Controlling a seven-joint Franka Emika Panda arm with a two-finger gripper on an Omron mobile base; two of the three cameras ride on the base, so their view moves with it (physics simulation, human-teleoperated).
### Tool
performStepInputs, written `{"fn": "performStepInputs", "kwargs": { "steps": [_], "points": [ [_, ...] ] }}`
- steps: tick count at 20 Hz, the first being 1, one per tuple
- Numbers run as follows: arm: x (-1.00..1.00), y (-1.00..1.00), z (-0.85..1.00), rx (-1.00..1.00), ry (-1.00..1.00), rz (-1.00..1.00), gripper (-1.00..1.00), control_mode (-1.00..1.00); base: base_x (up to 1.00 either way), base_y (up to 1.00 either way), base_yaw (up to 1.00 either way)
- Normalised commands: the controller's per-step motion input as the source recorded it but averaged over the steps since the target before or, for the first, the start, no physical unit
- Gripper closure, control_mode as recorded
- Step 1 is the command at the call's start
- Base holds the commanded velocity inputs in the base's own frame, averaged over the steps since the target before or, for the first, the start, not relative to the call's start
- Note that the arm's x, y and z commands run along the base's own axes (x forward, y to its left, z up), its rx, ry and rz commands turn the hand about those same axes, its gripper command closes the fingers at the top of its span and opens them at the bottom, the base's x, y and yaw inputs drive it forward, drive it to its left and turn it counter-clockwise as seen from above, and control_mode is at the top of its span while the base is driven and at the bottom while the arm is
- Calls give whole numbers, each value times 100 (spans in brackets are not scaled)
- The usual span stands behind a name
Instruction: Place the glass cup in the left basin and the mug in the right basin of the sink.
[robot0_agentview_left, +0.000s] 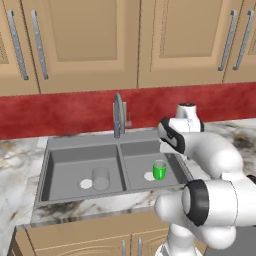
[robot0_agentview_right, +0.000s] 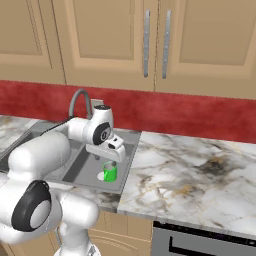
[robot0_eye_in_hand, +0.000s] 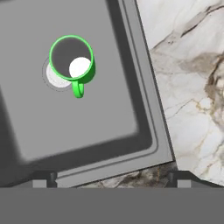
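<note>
The bright green mug (robot0_agentview_left: 159, 170) stands upright on the floor of the right basin (robot0_agentview_left: 137, 161), partly over its pale drain. The clear glass cup (robot0_agentview_left: 100, 178) stands upright in the left basin (robot0_agentview_left: 65, 167), next to that basin's drain. My gripper (robot0_agentview_right: 112, 159) hangs open a little above the mug (robot0_agentview_right: 110, 171) with nothing between its fingers. In the hand view the mug (robot0_eye_in_hand: 71, 59) sits at the upper left, seen from above with its handle toward the fingertips. There the gripper (robot0_eye_in_hand: 111, 180) is over the basin's (robot0_eye_in_hand: 92, 122) near rim, its tips wide apart.
A curved grey faucet (robot0_agentview_left: 118, 115) rises behind the sink's divider. Marble counter (robot0_agentview_right: 190, 175) spreads to the right of the sink, with a red backsplash and wooden wall cabinets (robot0_agentview_left: 90, 40) above. My own arm (robot0_agentview_left: 215, 155) crosses over the sink's right edge.
</note>
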Motion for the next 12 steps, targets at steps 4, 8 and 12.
{"fn": "performStepInputs", "kwargs": {
  "steps": [4, 8, 12],
  "points": [
    [-48, 17, 5, 3, -1, -3, -100, -100, 0, 0, 0],
    [-49, 19, 6, 2, -4, -4, -100, -100, 0, 0, 0],
    [-47, 19, 7, 0, -7, -8, -100, -100, 0, 0, 0]
  ]
}}
